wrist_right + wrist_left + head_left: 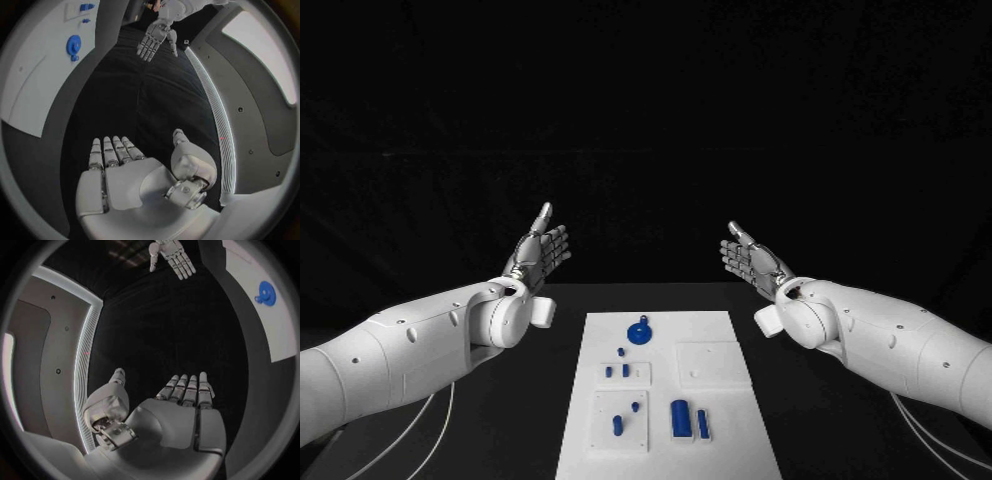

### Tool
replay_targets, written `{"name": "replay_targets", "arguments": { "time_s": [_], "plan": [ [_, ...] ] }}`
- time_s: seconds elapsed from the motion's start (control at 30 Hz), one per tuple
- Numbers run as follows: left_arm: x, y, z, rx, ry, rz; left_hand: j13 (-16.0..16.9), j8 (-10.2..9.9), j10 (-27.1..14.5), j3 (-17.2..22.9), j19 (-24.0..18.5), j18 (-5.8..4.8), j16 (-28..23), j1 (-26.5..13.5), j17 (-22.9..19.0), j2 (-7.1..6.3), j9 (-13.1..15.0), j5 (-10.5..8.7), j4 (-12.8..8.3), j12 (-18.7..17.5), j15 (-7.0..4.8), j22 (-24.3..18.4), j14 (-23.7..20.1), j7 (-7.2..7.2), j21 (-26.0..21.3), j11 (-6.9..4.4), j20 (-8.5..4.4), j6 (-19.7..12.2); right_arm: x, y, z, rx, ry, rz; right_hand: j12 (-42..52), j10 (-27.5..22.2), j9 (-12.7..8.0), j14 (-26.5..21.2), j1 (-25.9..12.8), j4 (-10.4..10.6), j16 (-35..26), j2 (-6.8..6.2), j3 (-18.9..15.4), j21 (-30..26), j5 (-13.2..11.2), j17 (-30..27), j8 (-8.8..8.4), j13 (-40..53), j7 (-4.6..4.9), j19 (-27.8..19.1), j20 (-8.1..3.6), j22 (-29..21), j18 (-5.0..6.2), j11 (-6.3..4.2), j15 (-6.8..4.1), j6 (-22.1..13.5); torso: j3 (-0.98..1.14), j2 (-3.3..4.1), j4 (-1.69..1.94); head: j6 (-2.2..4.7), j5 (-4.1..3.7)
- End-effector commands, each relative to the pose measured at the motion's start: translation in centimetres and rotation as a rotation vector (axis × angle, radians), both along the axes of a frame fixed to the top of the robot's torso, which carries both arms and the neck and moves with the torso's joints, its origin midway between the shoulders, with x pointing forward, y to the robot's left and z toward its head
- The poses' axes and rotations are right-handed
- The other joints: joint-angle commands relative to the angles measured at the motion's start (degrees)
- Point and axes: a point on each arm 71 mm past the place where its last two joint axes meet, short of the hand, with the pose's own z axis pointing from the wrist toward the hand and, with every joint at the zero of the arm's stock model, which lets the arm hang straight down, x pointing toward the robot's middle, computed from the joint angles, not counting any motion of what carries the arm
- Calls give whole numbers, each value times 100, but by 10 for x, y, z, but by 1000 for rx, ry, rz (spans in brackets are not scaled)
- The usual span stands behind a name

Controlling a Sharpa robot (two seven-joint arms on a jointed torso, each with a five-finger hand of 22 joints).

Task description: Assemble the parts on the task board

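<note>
Parts in blue lie on the white task board [661,330], which sits on the black table [805,400] between the two arms and nearer the robot than either hand. A round blue part [640,333] with a hole in it rests at the board's far end, the piece closest to both hands; the left wrist view shows it [265,292] off to the side of the left palm, and the right wrist view shows it [74,46] likewise beside the right palm. Nearer the robot, a tall blue block [681,417] and a slimmer blue piece [704,423] stand side by side, with several small blue pegs [622,351] scattered between them and the round part.

Left hand [540,250] is raised above the table, beyond the board's far left corner, fingers straight and apart, holding nothing. Right hand [754,260] mirrors it past the far right corner, palm turned inward, fingers extended and empty. Both hands are well apart from the board and from each other.
</note>
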Motion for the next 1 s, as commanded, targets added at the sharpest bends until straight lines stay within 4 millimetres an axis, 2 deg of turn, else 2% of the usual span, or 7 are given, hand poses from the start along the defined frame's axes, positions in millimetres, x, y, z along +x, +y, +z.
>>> {"name": "replay_targets", "arguments": {
  "time_s": [0.03, 0.27, 0.5, 0.73, 1.0],
  "plan": [
    [-12, -9, -4, 20, -29, 66, -69, -270, -934, -427, -499, -90, -256, -948, -453, 100, -441, -114, 243, -81, -153, -3568, -702, -119, -266, -113, -86, -701, -8, 5, 3, 51, -57, -79, -175, -931, -539, -786, -945, 292, -333, 43, -468, -297, -176, -467, -213, -182, -158, -517, -205, -989, -167, -162, -165, -807, -34, 37, -60, -105, 1],
    [-55, -43, -13, 7, -34, 118, -69, -270, -934, -427, -499, -90, -256, -948, -453, 100, -441, -114, 243, -81, -153, -3568, -702, -119, -266, -113, -86, -701, -42, 27, 6, 143, -99, -169, -175, -931, -539, -786, -945, 292, -333, 43, -468, -297, -176, -467, -213, -182, -158, -517, -205, -989, -167, -162, -165, -807, -35, 38, -62, -109, 1],
    [-85, -61, -12, 2, -40, 150, -69, -270, -934, -427, -499, -90, -256, -948, -453, 100, -441, -114, 243, -81, -153, -3568, -702, -119, -266, -113, -86, -701, -79, 44, 11, 200, -110, -253, -175, -931, -539, -786, -945, 292, -333, 43, -468, -297, -176, -467, -213, -182, -158, -517, -205, -989, -167, -162, -165, -807, -35, 38, -62, -109, 1],
    [-95, -66, -11, 1, -42, 161, -69, -270, -934, -427, -499, -90, -256, -948, -453, 100, -441, -114, 243, -81, -153, -3568, -702, -119, -266, -113, -86, -701, -102, 52, 15, 221, -107, -300, -175, -931, -539, -786, -945, 292, -333, 43, -468, -297, -176, -467, -213, -182, -158, -517, -205, -989, -167, -162, -165, -807, -35, 38, -62, -109, 1],
    [-95, -66, -11, 1, -42, 161, -69, -270, -934, -427, -499, -90, -256, -948, -453, 100, -441, -114, 243, -81, -153, -3568, -702, -119, -266, -113, -86, -701, -106, 53, 16, 223, -106, -307, -175, -931, -539, -786, -945, 292, -333, 43, -468, -297, -176, -467, -213, -182, -158, -517, -205, -989, -167, -162, -165, -807, -35, 38, -62, -109, 1]
  ]
}}
